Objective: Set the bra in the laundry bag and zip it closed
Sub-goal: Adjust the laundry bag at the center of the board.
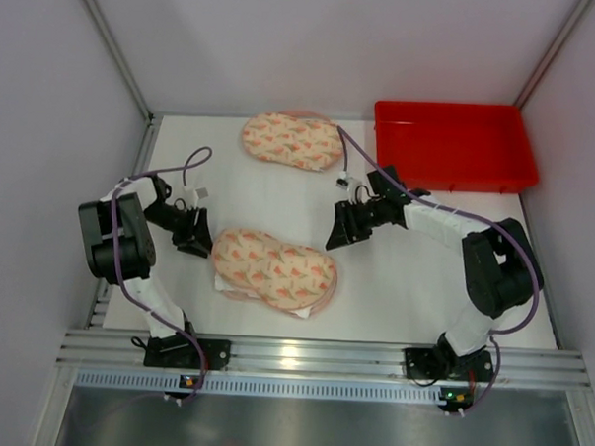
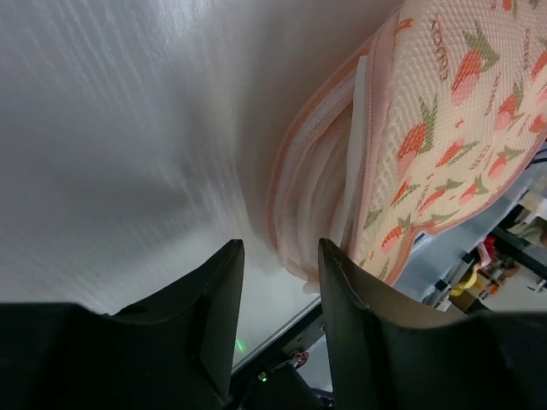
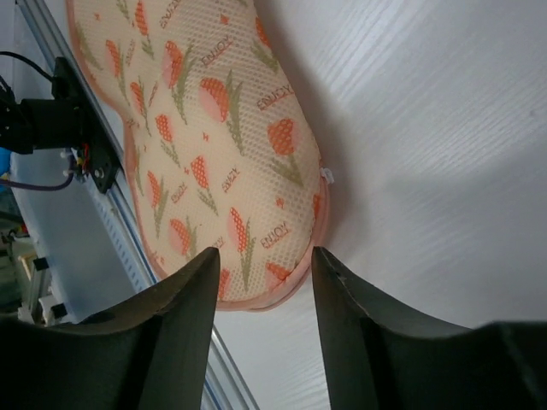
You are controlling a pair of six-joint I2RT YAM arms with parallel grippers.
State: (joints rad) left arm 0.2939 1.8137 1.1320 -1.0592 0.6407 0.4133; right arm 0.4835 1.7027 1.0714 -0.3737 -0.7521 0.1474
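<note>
You're holding the left gripper (image 1: 193, 240) and right gripper (image 1: 338, 235) at either end of the near laundry bag (image 1: 276, 267), both with fingers spread, gripping nothing. The bra (image 2: 312, 184) is looking tucked inside, peeking out at the gaping edge, so the zipping is what's waiting.

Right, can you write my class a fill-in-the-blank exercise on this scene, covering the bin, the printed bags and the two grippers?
1. The bin at the far right is coloured ____.
2. Counting the near bag and the far bag, the flower-printed mesh bags number ____.
3. The left gripper and the right gripper both have their jaws ____.
4. The near bag lies ____ the two grippers.

Missing words: red; two; open; between.
</note>
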